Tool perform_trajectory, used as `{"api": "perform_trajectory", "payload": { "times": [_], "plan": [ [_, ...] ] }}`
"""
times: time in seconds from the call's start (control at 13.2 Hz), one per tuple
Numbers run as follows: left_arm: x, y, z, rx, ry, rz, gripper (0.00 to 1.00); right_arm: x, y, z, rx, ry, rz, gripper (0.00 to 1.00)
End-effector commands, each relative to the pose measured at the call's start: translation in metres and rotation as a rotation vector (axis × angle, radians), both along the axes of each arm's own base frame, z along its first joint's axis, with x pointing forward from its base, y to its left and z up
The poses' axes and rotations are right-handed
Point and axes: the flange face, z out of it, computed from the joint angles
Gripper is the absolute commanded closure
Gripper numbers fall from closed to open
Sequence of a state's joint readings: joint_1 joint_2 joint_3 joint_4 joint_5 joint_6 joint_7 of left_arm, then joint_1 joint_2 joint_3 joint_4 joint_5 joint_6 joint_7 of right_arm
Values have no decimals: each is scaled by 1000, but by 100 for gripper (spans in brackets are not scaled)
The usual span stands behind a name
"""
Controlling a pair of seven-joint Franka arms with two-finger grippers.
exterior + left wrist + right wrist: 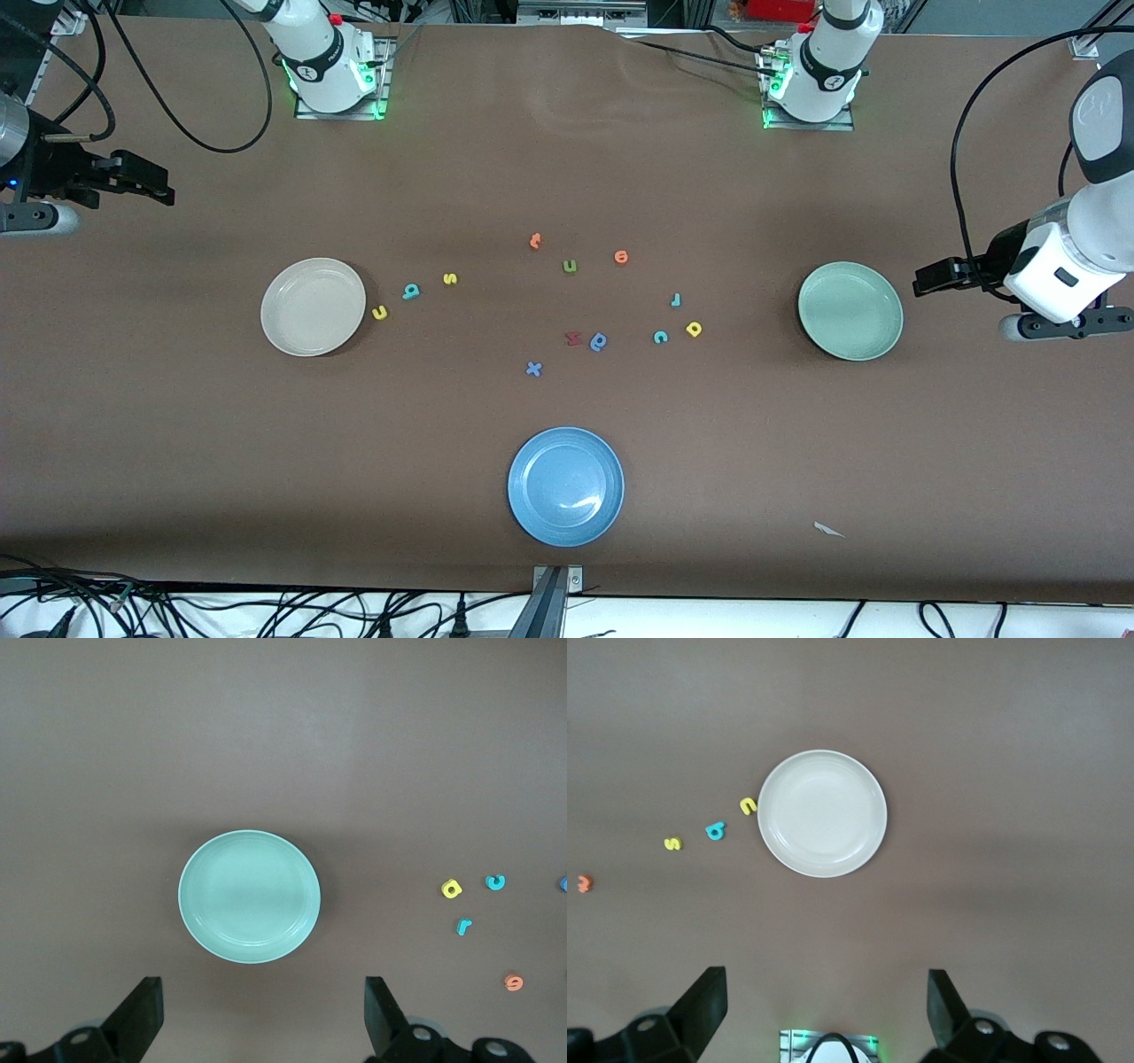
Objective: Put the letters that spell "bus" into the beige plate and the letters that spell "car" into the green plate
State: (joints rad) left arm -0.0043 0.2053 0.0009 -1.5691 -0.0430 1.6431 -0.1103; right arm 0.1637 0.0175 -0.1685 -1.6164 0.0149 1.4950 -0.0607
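Observation:
The beige plate (313, 307) (822, 812) lies toward the right arm's end of the table. Beside it sit the yellow u (380, 312) (748, 804), teal b (410, 291) (715, 829) and yellow s (450, 279) (672, 843). The green plate (850, 311) (250, 896) lies toward the left arm's end, with the yellow a (694, 330) (452, 889), teal c (660, 337) (496, 881) and light-blue r (675, 299) (463, 926) beside it. Both plates hold nothing. My right gripper (159, 186) (827, 1005) hangs open over the table end past the beige plate. My left gripper (923, 279) (264, 1010) hangs open past the green plate.
A blue plate (566, 486) sits nearest the front camera. Mid-table lie an orange t (535, 240), green u (570, 266), orange letter (621, 257), red letter (573, 338), darker blue letter (599, 341) and blue x (533, 369). A white scrap (828, 529) lies near the front edge.

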Motion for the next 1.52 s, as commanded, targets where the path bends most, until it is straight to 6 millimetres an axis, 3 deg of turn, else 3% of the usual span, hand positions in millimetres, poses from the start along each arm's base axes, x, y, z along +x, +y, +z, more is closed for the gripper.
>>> {"api": "perform_trajectory", "payload": {
  "times": [0.0,0.61,0.99,1.14,1.29,1.44],
  "plan": [
    [-2,0,0,-9,-6,-7,0,4,5,7,50,-41,1,0],
    [-1,-1,-1,-17,-4,-5,0,4,10,8,57,-46,10,0],
    [1,-7,-8,-20,8,22,0,13,3,1,59,-71,14,0],
    [2,-22,-13,-33,21,65,0,13,3,-2,58,-57,17,0],
    [4,-46,-23,-17,38,129,0,21,2,-20,54,-24,15,0],
    [5,-68,-32,-2,49,181,0,28,42,-54,8,44,92,0]
  ]
}}
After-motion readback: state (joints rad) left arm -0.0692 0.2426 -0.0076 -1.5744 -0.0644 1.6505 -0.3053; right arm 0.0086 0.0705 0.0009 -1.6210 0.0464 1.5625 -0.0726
